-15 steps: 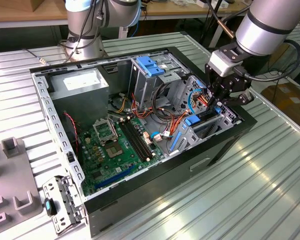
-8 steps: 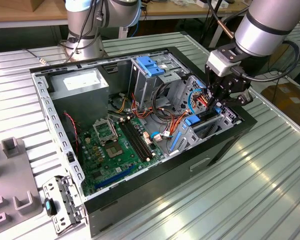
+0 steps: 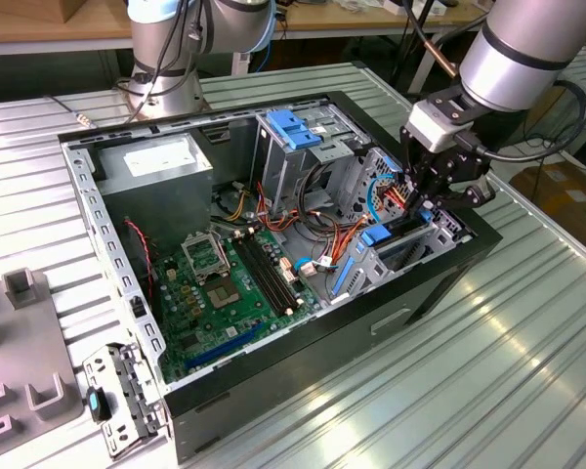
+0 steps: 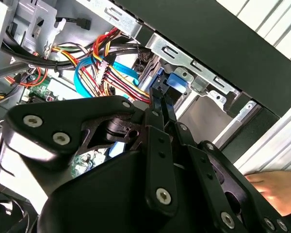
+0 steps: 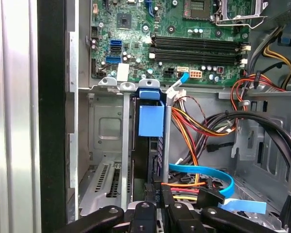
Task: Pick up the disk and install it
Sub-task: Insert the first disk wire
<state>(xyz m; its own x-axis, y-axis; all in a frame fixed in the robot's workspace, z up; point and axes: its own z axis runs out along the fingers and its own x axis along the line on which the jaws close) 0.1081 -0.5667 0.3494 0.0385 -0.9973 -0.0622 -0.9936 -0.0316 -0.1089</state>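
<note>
gripper at the drive bay, disk standing on edge in its slot

nearest the lens in both wrist views is the black linkage of the gripper (image 5: pixel 157 196), its screws and arms crowding the foreground. in the first wrist view the two fingers come together on a thin dark edge that runs up toward a blue tab; the jaws look clenched on the disk (image 5: pixel 153 145), which stands on edge in the drive cage (image 5: pixel 106 145) between two grey metal walls. the second wrist view shows the same pinch from the other side: narrow fingertips (image 4: pixel 160 104) meeting at the disk's blue rail, close under the chassis rim.

in the exterior view the gripper (image 3: pixel 432 200) hangs over the corner of the open computer case (image 3: pixel 439 278) nearest that view's right, reaching down into the bay beside a tangle of red, yellow and orange power wires (image 5: pixel 196 126) and a flat blue data cable (image 5: pixel 203 172). the edge-on hold seems chosen to fit the slot, which is too narrow for a flat approach, and the blue rails likely guide the drive along the cage walls.

my judgement is that the disk is already partly in its bay, though how deep it sits is hidden. the motherboard (image 3: pixel 220 283) lies flat in the case, with the grey power supply (image 3: pixel 156 161) at the far corner. part of a person's hand (image 4: pixel 274 187) shows at the edge of the second wrist view, outside the case.
</note>
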